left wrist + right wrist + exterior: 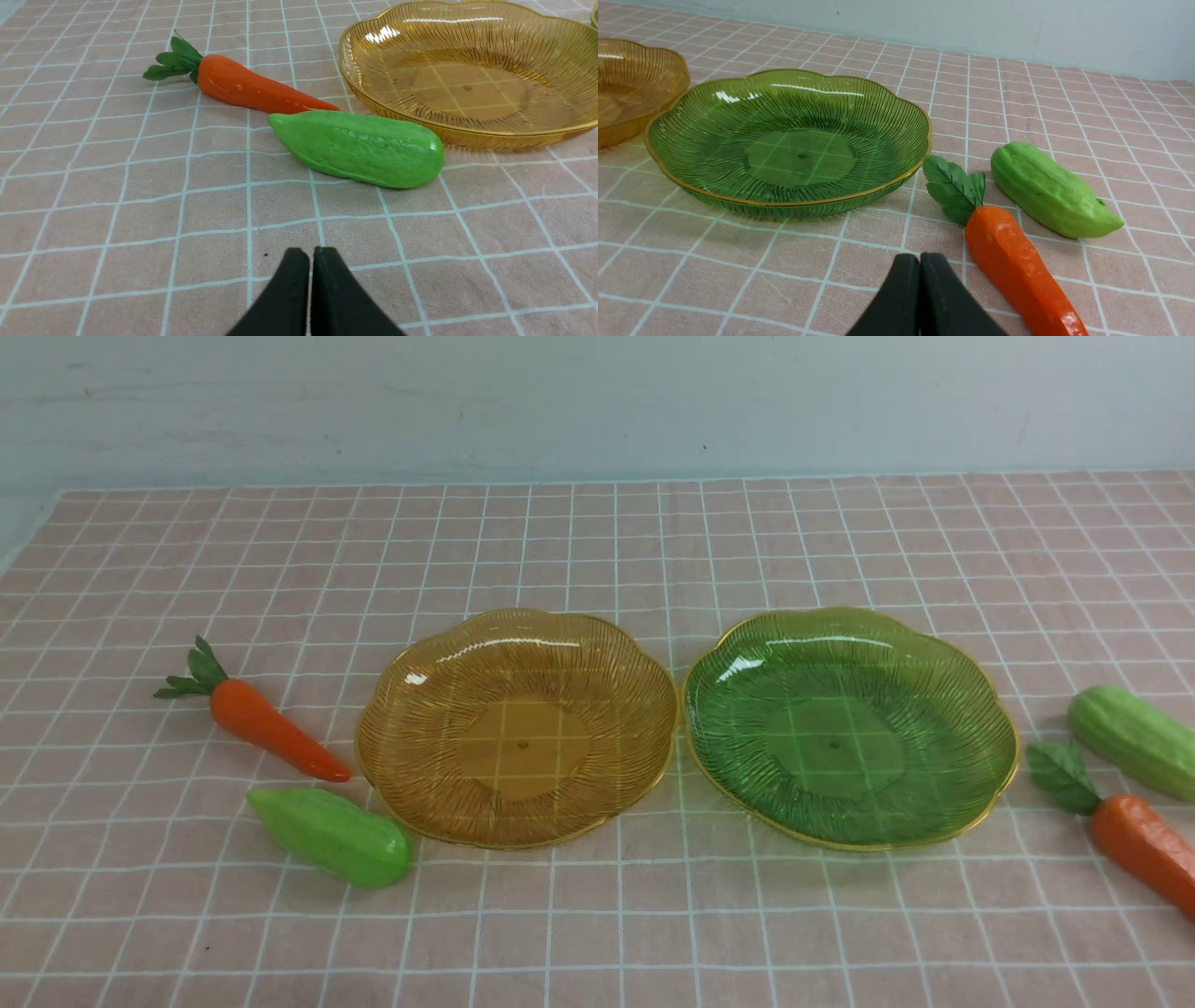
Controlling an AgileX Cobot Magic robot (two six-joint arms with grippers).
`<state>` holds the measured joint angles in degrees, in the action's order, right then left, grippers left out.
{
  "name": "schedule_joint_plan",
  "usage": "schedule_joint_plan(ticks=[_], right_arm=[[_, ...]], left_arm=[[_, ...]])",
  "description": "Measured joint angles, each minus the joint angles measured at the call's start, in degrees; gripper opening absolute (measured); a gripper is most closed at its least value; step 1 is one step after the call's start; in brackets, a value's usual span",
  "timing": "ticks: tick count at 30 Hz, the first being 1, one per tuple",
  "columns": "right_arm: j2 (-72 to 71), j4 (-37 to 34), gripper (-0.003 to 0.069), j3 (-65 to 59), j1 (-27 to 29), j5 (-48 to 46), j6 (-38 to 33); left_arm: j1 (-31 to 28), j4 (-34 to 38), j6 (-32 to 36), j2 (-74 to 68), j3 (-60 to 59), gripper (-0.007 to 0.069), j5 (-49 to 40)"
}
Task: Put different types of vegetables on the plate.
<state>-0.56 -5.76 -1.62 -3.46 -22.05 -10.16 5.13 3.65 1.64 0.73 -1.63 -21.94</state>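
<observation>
Front view: amber ribbed plate [429, 653] and green ribbed plate [943, 663] side by side mid-worktop [597, 933], rims nearly touching. Left carrot [271, 728] and left gourd [331, 835] just left of amber plate; right gourd [1134, 739] and right carrot [1144, 849] right of green plate.

Left wrist view: left pincer [310, 254] clenched, grasping nothing, near left gourd.

Right wrist view: right pincer [920, 259] clenched, grasping nothing, just beside right carrot; carrot leaves by green rim.
</observation>
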Motion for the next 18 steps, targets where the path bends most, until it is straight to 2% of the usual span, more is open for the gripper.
schedule_joint_plan(ticks=[18], right_arm=[[0.0,0.0,-0.0017,0.0,0.0,0.0,0.0]], left_arm=[[0.0,-0.11,0.46,0.0,0.0,-0.0003,0.0]])
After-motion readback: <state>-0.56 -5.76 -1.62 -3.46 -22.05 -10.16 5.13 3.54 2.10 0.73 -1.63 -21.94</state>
